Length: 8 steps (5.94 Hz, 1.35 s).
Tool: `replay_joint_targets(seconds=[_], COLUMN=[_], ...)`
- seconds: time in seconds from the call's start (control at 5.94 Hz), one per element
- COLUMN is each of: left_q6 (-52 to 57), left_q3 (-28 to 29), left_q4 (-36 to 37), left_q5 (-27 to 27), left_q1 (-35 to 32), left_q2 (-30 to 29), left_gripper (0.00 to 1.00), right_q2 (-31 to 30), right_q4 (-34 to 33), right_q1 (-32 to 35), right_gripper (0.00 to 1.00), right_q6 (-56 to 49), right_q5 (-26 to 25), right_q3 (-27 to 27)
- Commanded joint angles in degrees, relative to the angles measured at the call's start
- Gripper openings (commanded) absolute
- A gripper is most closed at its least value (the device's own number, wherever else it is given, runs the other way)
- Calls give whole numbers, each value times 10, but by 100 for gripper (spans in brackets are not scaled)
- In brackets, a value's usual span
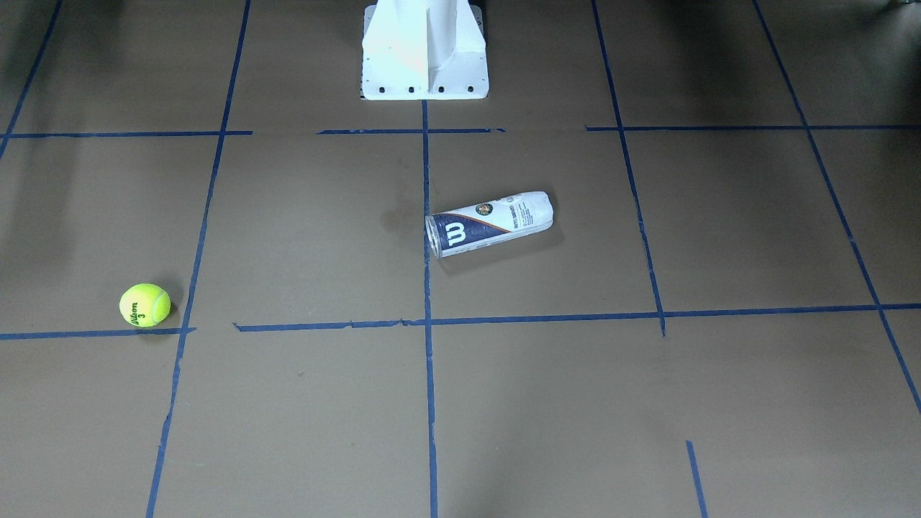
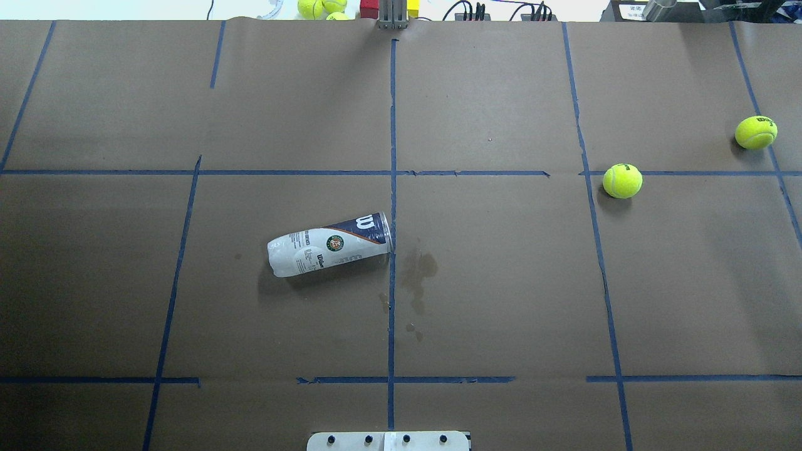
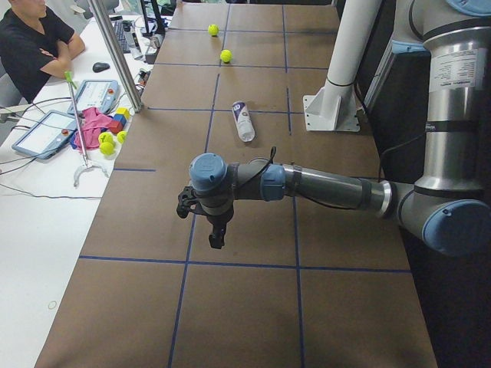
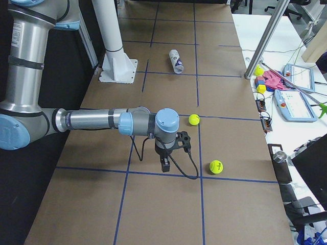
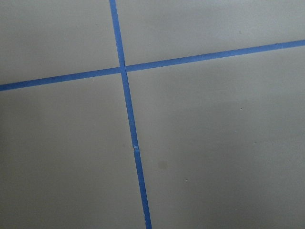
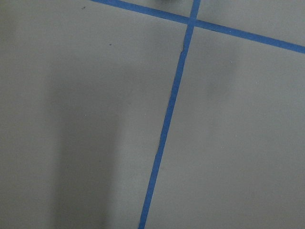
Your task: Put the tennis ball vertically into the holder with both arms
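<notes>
The tennis ball (image 1: 144,305) with "Wilson 3" lettering rests on the brown paper on the robot's right side; it also shows in the overhead view (image 2: 622,181). The holder (image 2: 330,243) lies on its side near the table's middle, open end toward the centre tape line, and shows in the front view (image 1: 491,223). My left gripper (image 3: 218,234) shows only in the exterior left view, well above the table's left end. My right gripper (image 4: 164,164) shows only in the exterior right view, beside another ball. I cannot tell whether either is open or shut. Both wrist views show only paper and tape.
A second tennis ball (image 2: 756,132) (image 4: 216,166) lies further right, near the right gripper. The white pedestal base (image 1: 424,54) stands at the robot's edge. Spare balls (image 2: 310,7) and blocks lie past the far edge. An operator (image 3: 34,38) sits at the side desk.
</notes>
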Motion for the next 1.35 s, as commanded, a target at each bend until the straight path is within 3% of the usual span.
replay_joint_targets(seconds=[0.0,0.34,0.67,0.84,1.18], left_q6=[-1,0,3,4,0], left_q3=[-21,-24,-18,-24,-24], left_q4=[2,-2,-43,-57,-175], left_q5=[-4,-15,-113,-122,-118], left_q1=[-1,0,1,2,44], left_q2=[4,24,26,45,28], left_gripper=[100,100,100,100,100], right_q2=[0,0,2,13,14], right_q4=[0,1,25,33,37], right_q1=[0,0,0,1,0], right_gripper=[100,100,100,100,100], right_q6=[2,1,-39,-39,-35], right_q5=[15,20,17,22,51], right_q3=[1,-5,-38,-53,-47])
